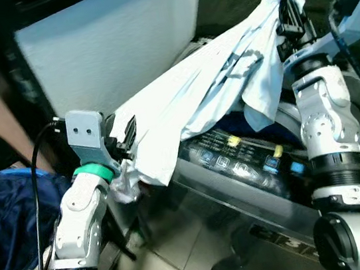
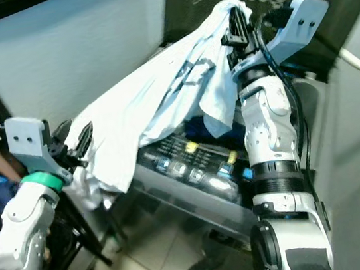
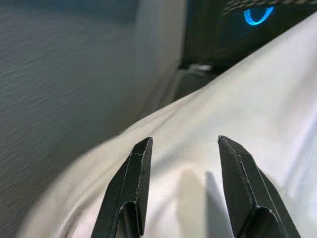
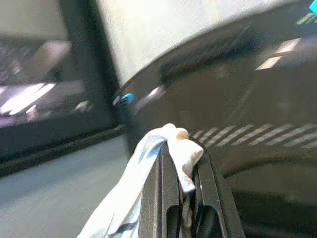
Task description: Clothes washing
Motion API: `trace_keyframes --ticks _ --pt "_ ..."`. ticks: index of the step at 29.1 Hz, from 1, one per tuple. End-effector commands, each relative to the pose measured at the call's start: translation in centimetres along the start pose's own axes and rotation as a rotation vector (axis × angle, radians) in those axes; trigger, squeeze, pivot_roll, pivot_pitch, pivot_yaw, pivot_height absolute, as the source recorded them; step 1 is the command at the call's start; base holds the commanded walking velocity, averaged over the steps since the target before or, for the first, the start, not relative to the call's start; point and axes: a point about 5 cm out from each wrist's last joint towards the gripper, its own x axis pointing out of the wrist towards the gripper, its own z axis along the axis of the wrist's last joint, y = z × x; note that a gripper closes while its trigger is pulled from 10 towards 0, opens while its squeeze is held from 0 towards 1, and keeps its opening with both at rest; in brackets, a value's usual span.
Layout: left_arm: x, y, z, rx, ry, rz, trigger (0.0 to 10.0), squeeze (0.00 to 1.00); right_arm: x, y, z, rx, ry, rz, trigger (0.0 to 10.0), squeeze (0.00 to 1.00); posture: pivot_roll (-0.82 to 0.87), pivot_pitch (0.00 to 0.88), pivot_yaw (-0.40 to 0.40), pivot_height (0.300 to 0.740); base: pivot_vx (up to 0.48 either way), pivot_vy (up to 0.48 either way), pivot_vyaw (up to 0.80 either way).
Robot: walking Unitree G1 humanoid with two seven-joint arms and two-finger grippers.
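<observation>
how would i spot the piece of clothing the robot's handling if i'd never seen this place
Find the washer with its dark control panel, low in the middle. The shirt hangs stretched above it as a slanting sheet, its high end pinched in the right claw and its low end at the left claw. It is pale blue-white, unlike the dark blue clothes heaped at far left.

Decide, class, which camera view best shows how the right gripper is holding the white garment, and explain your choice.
The right wrist view: the right gripper has its fingers shut on a bunched corner of the white garment, seen close up. The eye views show the garment stretched between both arms. The left wrist view shows the left gripper open over the cloth.
</observation>
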Motion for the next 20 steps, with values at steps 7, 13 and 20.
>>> trace_keyframes --ticks 7,13,20 --pt "-0.35 0.15 -0.61 0.011 0.027 0.005 10.0 0.00 -0.02 -0.87 1.04 -0.007 -0.050 -0.036 10.0 0.00 0.05 0.000 0.008 0.740 0.000 0.000 -0.80" --pt "-0.40 0.20 -0.63 0.014 0.031 0.011 10.0 0.00 -0.07 -0.78 0.99 -0.016 -0.048 -0.031 10.0 0.00 0.05 0.000 0.013 0.740 0.000 0.000 -0.80" --pt "-0.74 0.80 -0.72 0.003 0.040 0.057 10.0 0.00 0.27 -0.25 0.75 -0.029 -0.033 0.000 10.0 0.00 0.06 0.001 0.001 0.740 0.000 0.000 -0.80"
